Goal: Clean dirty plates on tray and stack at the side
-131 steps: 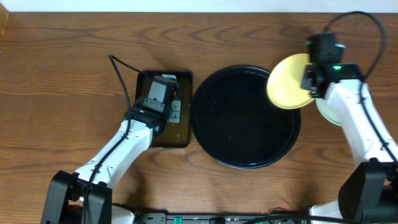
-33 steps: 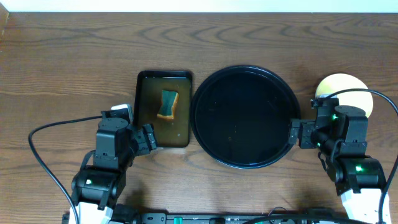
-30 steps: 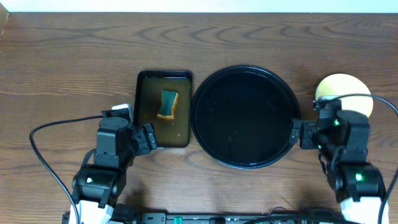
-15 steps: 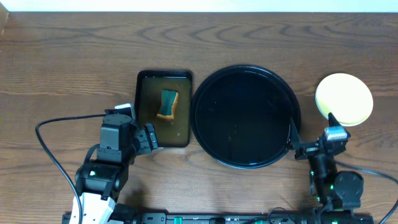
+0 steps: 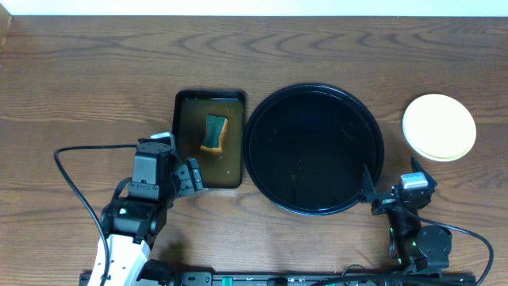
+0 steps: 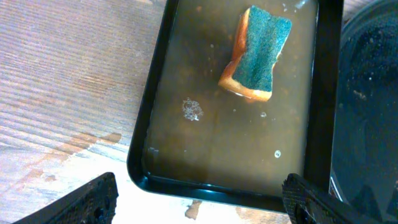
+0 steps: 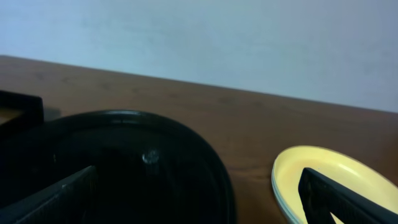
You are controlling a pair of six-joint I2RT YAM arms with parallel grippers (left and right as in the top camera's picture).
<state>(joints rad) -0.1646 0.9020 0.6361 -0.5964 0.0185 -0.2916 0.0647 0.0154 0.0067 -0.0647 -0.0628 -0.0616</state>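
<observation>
Plates (image 5: 439,127) flat, face-up, beside tray (image 5: 313,151)

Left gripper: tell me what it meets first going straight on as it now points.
Probably the near rim of the rectangular pan, then its brownish water; the sponge lies farther on. Depth is unclear.

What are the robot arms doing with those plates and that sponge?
Nothing is being held right now. The left end effector and the right end effector are both open and empty. The plates sit stacked to the right of the tray, the yellow one on top. The tray has no plates on it. The sponge lies in the pan of brownish water. The cleaning looks finished.
</observation>
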